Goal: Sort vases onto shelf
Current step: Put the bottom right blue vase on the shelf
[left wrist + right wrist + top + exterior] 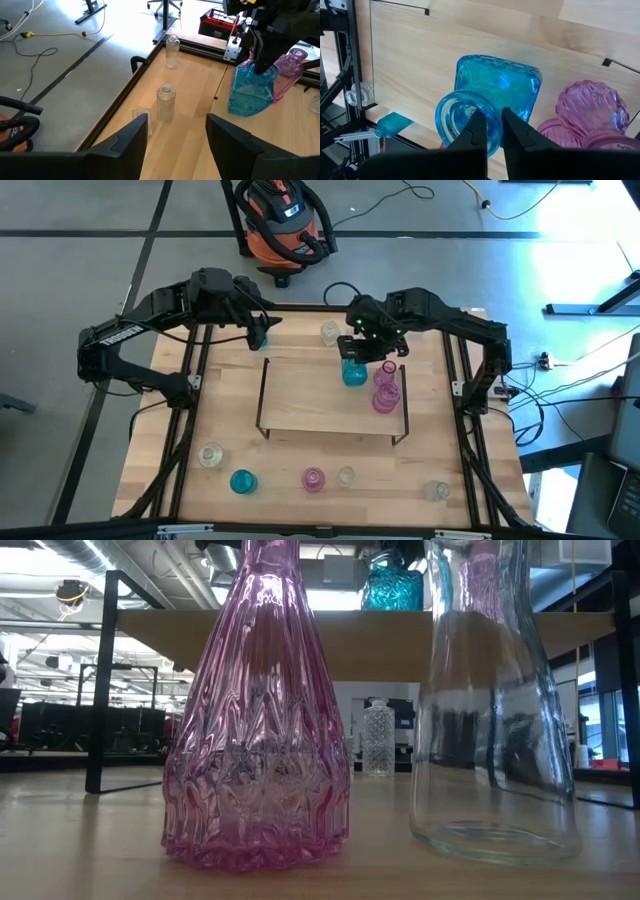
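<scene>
The shelf stands mid-table. At its far right part a squarish teal-blue vase stands upright on its base on the board, next to two pink vases. My right gripper reaches down onto the teal-blue vase's mouth and is shut on it. My left gripper hovers open beyond the shelf's far left corner, with nothing between its fingers. A small teal-blue vase shows under it in the high view; whether they touch, I cannot tell. My right gripper holds the teal-blue vase by the rim of its mouth, one finger inside the opening and the other outside. The fingers come steeply from above. The vase stays upright with its base on the shelf board.
Clear vases stand on the table beyond the shelf. Several more line the near edge, among them a teal one, a pink one and a clear one. An orange vacuum cleaner sits on the floor behind.
</scene>
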Robot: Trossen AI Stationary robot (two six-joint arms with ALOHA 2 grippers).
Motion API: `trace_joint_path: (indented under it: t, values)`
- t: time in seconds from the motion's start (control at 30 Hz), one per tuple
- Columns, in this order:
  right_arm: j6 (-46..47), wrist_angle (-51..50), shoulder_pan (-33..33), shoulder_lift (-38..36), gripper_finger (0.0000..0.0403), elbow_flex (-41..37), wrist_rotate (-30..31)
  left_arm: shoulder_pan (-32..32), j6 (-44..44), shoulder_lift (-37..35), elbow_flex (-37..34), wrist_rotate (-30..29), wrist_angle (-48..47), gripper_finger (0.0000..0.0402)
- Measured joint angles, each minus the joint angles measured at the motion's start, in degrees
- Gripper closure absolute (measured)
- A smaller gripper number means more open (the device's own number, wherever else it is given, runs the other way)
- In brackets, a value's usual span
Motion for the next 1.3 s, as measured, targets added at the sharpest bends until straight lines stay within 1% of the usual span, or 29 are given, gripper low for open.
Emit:
trace_joint_path:
  t: [0.5, 0.57, 0.8, 0.9, 1.0, 1.3]
  values:
    - [-1.19, 0.45, 0.64, 1.44, 0.0384, -0.02, 1.02, 0.0, -0.09, -0.02, 0.0, 0.0, 0.02, 0.0209]
    - [-1.21, 0.55, 0.63, 1.42, 0.0373, -0.02, 1.33, 0.0, -0.11, -0.02, 0.0, 0.0, 0.02, 0.0209]
    - [-1.21, 0.66, 0.61, 1.38, 0.0302, 0.0, 1.07, 0.0, -0.13, -0.02, 0.0, 0.0, 0.02, 0.0209]
    - [-1.21, 0.75, 0.59, 1.38, 0.0283, 0.0, 0.53, 0.0, -0.13, -0.02, 0.02, 0.0, 0.02, 0.0209]
    - [-1.21, 1.3, 0.6, 1.38, 0.0276, 0.0, 0.46, 0.0, -0.15, -0.02, 0.02, 0.0, 0.02, 0.0209]
    - [-1.21, 1.57, 0.59, 1.38, 0.0274, 0.0, -0.49, 0.0, -0.14, -0.02, 0.02, 0.0, 0.04, 0.0209]
